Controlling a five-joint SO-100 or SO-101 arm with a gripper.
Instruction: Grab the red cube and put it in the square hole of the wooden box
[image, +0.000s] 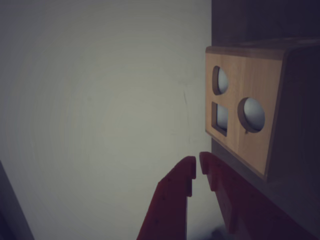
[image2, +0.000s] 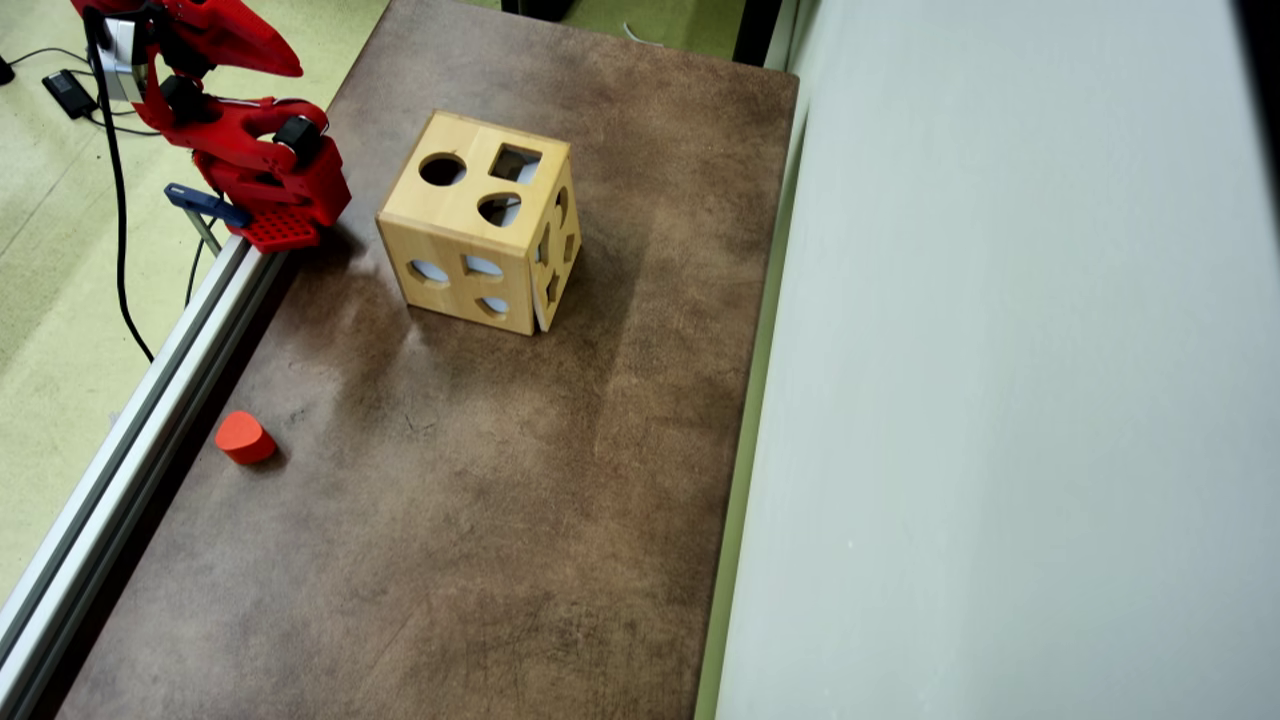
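I read everything against the wooden box (image2: 478, 222) as my landmark. In the overhead view the brown table (image2: 450, 520) carries it, and a pale grey wall panel (image2: 1000, 400) runs along the table's right edge, well apart from the box. An aluminium rail (image2: 150, 400) borders the table's left edge, on the box's other side.

The box stands on the upper half of the table, turned slightly. Its top face shows three cutouts: a round hole (image2: 442, 169) toward the left, the square hole (image2: 515, 163) toward the right, and a rounded teardrop hole (image2: 499, 208) below the square one. More cutouts show on its two visible side faces. In the wrist view I see the box (image: 240, 120) at the right, with the square hole (image: 220, 117) below an oval-looking opening and left of a round one.

The red arm (image2: 250, 160) sits folded at the rail, left of the box and apart from it.

The gripper (image: 197, 167) shows in the wrist view just below and left of the box; its red fingers (image: 175, 200) are nearly together at the tips, with nothing between them.

An orange-red block with a rounded top (image2: 244, 437) lies on the table near the rail, well below and left of the box. I cannot find the red cube in either view.
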